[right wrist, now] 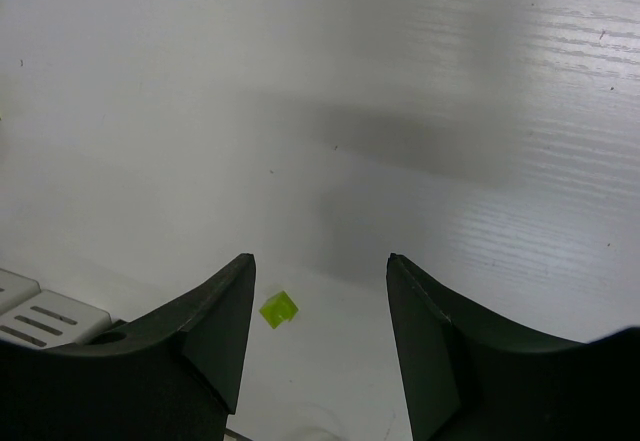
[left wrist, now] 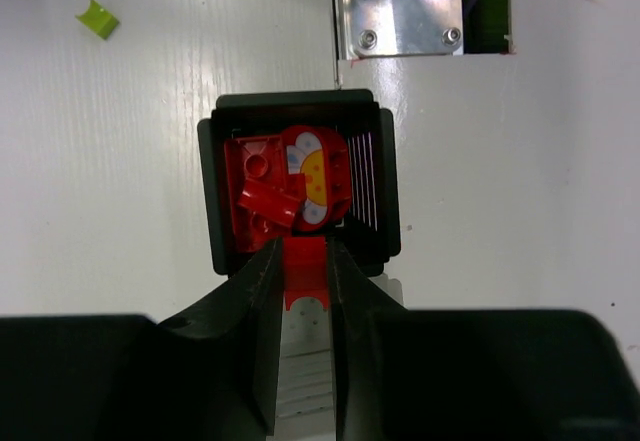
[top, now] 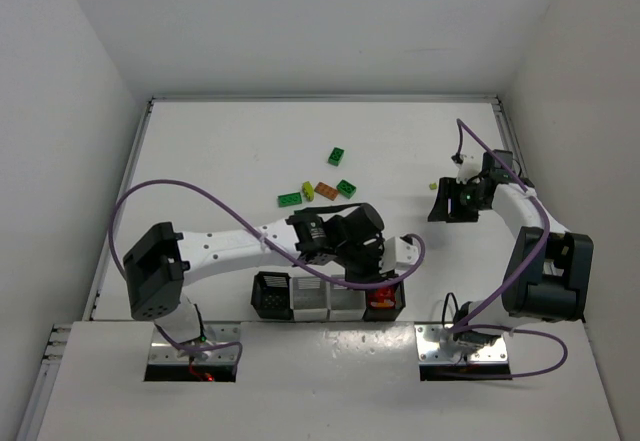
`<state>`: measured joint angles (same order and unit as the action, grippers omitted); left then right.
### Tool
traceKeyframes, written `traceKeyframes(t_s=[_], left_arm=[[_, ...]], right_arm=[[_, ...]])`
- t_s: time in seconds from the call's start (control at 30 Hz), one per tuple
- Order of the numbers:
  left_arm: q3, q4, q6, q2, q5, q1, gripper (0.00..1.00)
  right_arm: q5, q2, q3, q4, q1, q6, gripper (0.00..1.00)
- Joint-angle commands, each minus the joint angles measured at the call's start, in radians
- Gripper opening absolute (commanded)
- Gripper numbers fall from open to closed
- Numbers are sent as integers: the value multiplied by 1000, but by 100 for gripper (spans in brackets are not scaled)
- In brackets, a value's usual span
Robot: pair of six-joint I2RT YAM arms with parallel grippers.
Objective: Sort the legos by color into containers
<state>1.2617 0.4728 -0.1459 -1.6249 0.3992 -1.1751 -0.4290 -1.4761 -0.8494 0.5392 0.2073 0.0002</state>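
1. Currently the red sorting looks well advanced. The black bin at the right end of the row of containers already holds a heap of red legos, including a round one with a white and yellow face.
2. Left to do, judging from the top view: a loose cluster lies on the table beyond the bins. It has three green bricks, an orange-brown brick and a yellow-green brick. None of them is in a bin.
3. A separate yellow-green piece lies well to the right, near the right arm. The contents of the other three bins cannot be made out from above.
4. My estimate is that the task is under half done. Red is nearly finished; green, yellow-green and orange-brown remain.
5. The left gripper has its jaws drawn in narrow, clamping a red brick between the fingers. It hangs over the near rim of the black bin, and the brick is not yet released. The step in hand looks like the drop.
6. The right gripper has its jaws spread moderately wide and holds nothing. It hovers over bare table, with the yellow-green piece on the surface between the fingers and nearer the left one. Neither finger touches the piece.
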Motion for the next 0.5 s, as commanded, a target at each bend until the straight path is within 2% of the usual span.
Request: traceKeyframes(t_s=[0.0, 0.17, 0.3, 0.33, 0.4, 0.43, 0.47], left_arm=[[50, -37, 23, -3, 16, -14, 7], [59, -37, 32, -22, 26, -14, 18], [77, -37, 42, -32, -3, -14, 30], [77, -37, 51, -32, -16, -14, 45], [88, -37, 60, -32, -68, -14, 59], [88, -37, 60, -32, -83, -14, 70], [88, -37, 60, -32, -101, -14, 74]], right_arm=[[-10, 7, 1, -27, 3, -9, 56], [-10, 7, 1, -27, 3, -9, 56], [-10, 7, 1, -27, 12, -9, 56], [-10, 7, 1, -27, 12, -9, 56], [-10, 7, 1, -27, 12, -9, 56], [-10, 7, 1, -27, 12, -9, 56], [-1, 7, 1, -36, 12, -9, 56]])
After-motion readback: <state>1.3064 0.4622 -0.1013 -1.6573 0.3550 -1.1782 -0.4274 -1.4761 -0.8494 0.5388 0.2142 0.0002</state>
